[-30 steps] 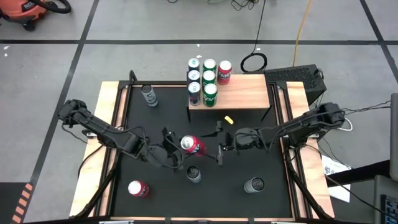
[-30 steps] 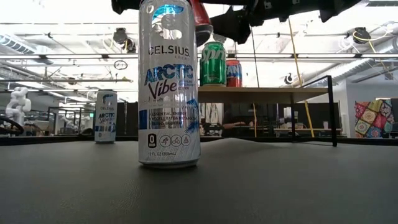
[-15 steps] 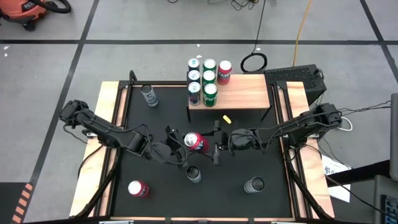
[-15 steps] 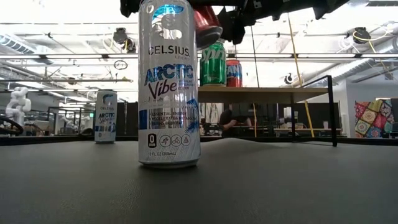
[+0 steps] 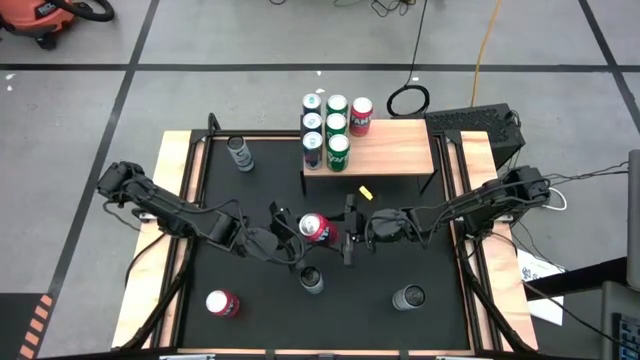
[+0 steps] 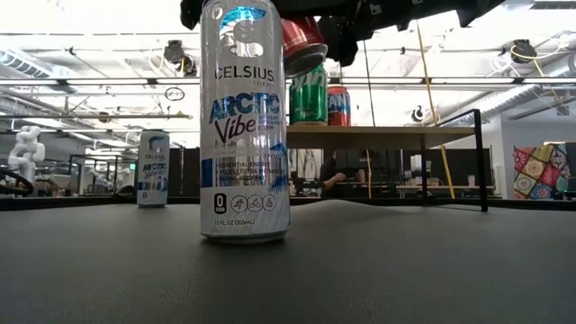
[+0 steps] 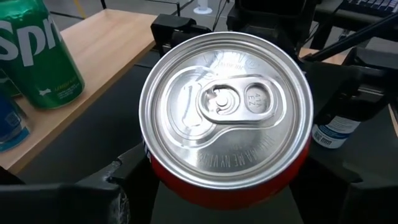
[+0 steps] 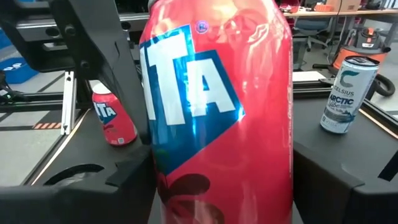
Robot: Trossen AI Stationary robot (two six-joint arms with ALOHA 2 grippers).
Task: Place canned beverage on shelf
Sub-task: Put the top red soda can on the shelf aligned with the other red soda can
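Note:
A red soda can [image 5: 318, 229] hangs tilted above the middle of the black table, shut in my left gripper [image 5: 303, 233]. Its silver top [image 7: 227, 115] faces the left wrist camera. My right gripper [image 5: 347, 234] is open at the can's right side. Its fingers [image 8: 93, 180] stand on either side of the can's red wall [image 8: 217, 124]; whether they touch it I cannot tell. The light-wood shelf [image 5: 390, 148] stands at the far side. Several cans [image 5: 330, 125] stand upright at its left end. My left gripper pinches the red can's wall below the top rim [image 7: 155, 177] between its two fingers, coming from the table's left. The can's wide top hides the place of contact. The can is lifted clear of the table and tilted, its top toward the left arm.
Four other cans stand on the table: a silver one at the far left [image 5: 240, 152], a red one at the near left [image 5: 221, 302], and two near the front [image 5: 312, 281] [image 5: 408, 297]. A small yellow piece [image 5: 367, 192] lies before the shelf. Wooden rails [image 5: 175, 200] line both sides.
My left gripper has carried the red can a little toward the table's right, still lifted and tilted. My right gripper has moved toward the table's left, up to the can, so that its open fingers now stand on either side of it.

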